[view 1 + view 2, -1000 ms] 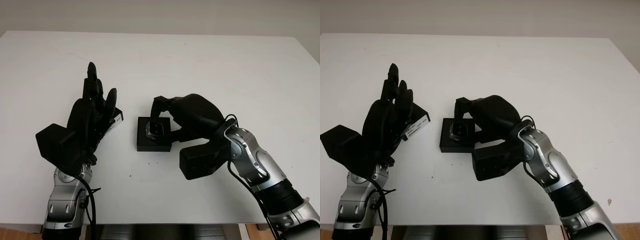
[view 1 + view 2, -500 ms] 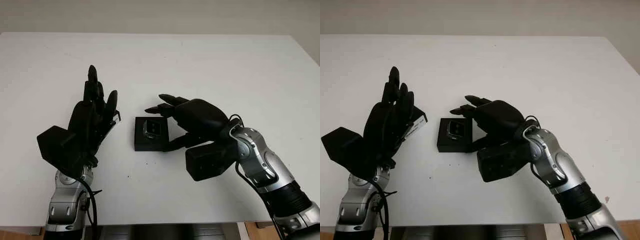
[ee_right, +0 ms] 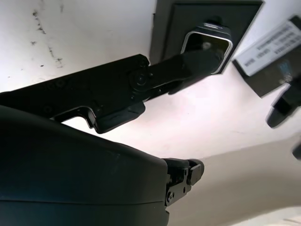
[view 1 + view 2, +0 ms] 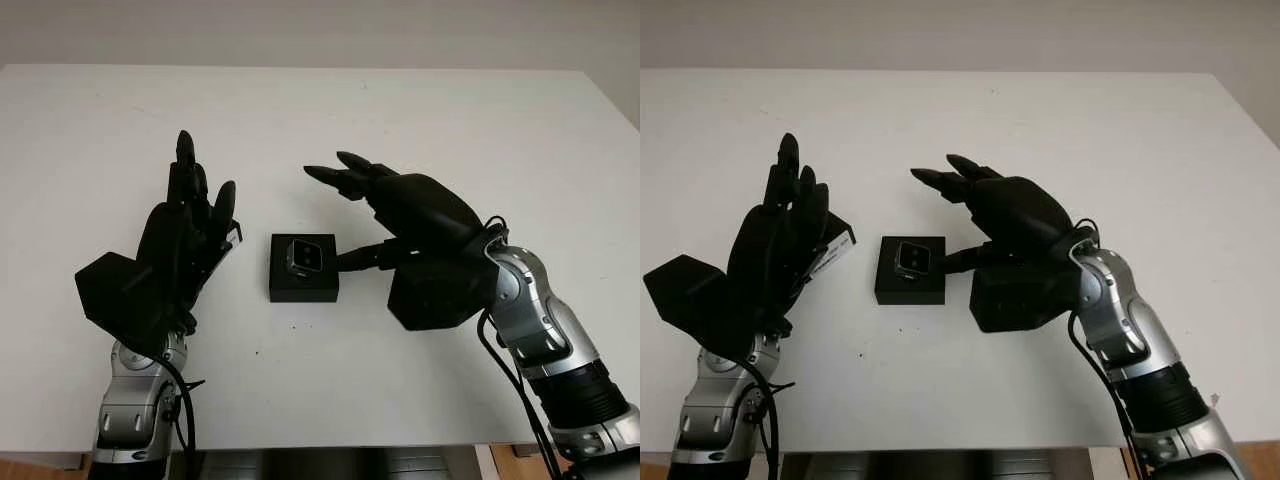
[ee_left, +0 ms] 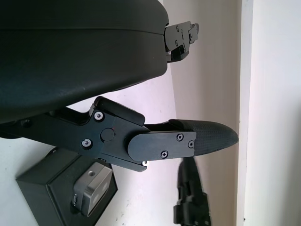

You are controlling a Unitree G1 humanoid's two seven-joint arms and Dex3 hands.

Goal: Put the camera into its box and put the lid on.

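Camera (image 4: 303, 256) seated in black box (image 4: 303, 283) on table (image 4: 500, 130). Right hand (image 4: 400, 205) raised beside it, released. Left hand (image 4: 180, 245) released, over lid (image 4: 835, 245).

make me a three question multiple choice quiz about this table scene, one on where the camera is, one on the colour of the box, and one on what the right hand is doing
1. Where is the camera?
A. Sitting in the box
B. In the left hand
C. At the table's far edge

2. What colour is the box?
A. White
B. Black
C. Red

3. What is the state of the right hand?
A. Shut on the camera
B. Shut on the lid
C. Open, holding nothing

Answers:
1. A, the silver-framed camera sits in the box's recess at the middle of the table.
2. B, the box is black against the white table.
3. C, the right hand is open beside the box, to its right, with nothing in it; the left hand is over the lid on the other side.
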